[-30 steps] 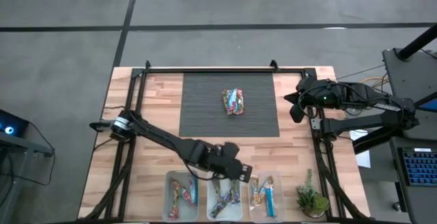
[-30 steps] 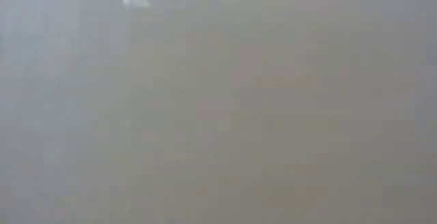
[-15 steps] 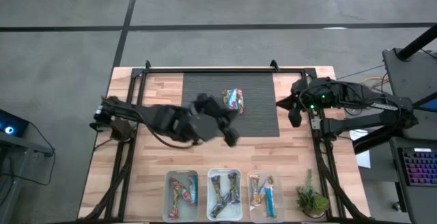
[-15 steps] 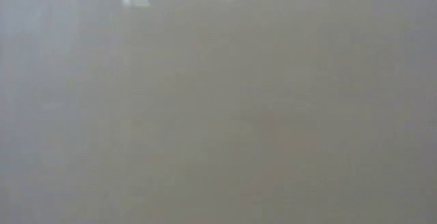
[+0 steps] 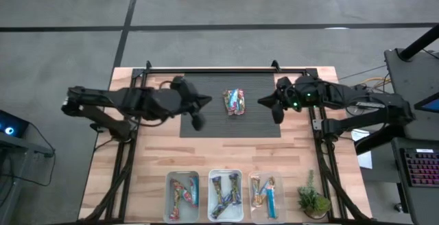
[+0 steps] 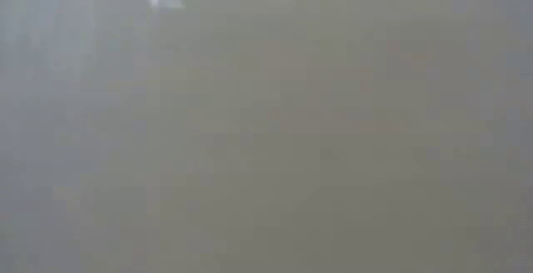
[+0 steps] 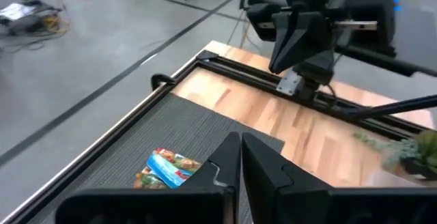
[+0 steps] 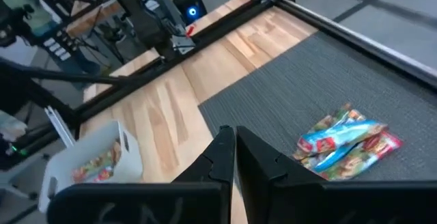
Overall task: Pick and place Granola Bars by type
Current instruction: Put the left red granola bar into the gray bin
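Dark mat (image 5: pixel 206 125) — left gripper (image 5: pixel 199 120) and right gripper (image 5: pixel 265 101) closed, empty.

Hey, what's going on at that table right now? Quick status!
Left gripper and right gripper shut, empty, flanking the mat. Small pile of granola bars between them, untouched. Three bins hold sorted bars. Nothing in the way.

Two dark robot arms reach over the wooden counter (image 5: pixel 158 156), one two-finger gripper on each: the left gripper (image 5: pixel 199 112) and the right gripper (image 5: pixel 269 105). One dark ribbed mat (image 5: pixel 206 123) lies under both. Between the grippers sits one small heap of shiny multicoloured Granola Bars (image 5: pixel 234 101); their number cannot be told. Three clear rectangular plastic bins (image 5: pixel 224 175) hold more bars, and there is one small green plant (image 5: pixel 313 199).
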`<state>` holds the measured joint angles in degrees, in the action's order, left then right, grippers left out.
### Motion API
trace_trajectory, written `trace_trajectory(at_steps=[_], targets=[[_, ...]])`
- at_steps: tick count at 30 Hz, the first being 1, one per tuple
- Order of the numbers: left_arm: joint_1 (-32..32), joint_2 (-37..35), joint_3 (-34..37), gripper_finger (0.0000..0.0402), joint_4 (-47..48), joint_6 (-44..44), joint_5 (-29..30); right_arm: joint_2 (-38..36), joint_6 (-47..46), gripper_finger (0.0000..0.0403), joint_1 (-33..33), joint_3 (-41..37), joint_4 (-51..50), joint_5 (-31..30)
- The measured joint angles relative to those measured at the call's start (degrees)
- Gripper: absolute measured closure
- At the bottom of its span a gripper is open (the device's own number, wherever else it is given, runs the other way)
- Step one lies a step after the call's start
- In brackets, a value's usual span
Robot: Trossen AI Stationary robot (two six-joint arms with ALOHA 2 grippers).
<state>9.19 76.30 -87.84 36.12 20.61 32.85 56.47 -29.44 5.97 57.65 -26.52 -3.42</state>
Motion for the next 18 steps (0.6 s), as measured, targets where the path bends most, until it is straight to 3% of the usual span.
trace_trajectory(at_steps=[4,10,18], targets=[[-1.29,-6.9,8.97,0.0401,-5.65,-0.63,-3.3,2.29,-2.02,0.0394,0.09,0.0,0.33,-0.59],[-1.33,-14.57,17.79,0.0401,-10.05,0.1,-3.6,5.04,-1.0,0.0394,1.03,1.35,0.02,-1.05],[-1.33,-17.56,23.13,0.0401,-12.2,0.35,-3.31,10.57,8.96,0.0368,6.62,13.24,-10.84,0.65]])
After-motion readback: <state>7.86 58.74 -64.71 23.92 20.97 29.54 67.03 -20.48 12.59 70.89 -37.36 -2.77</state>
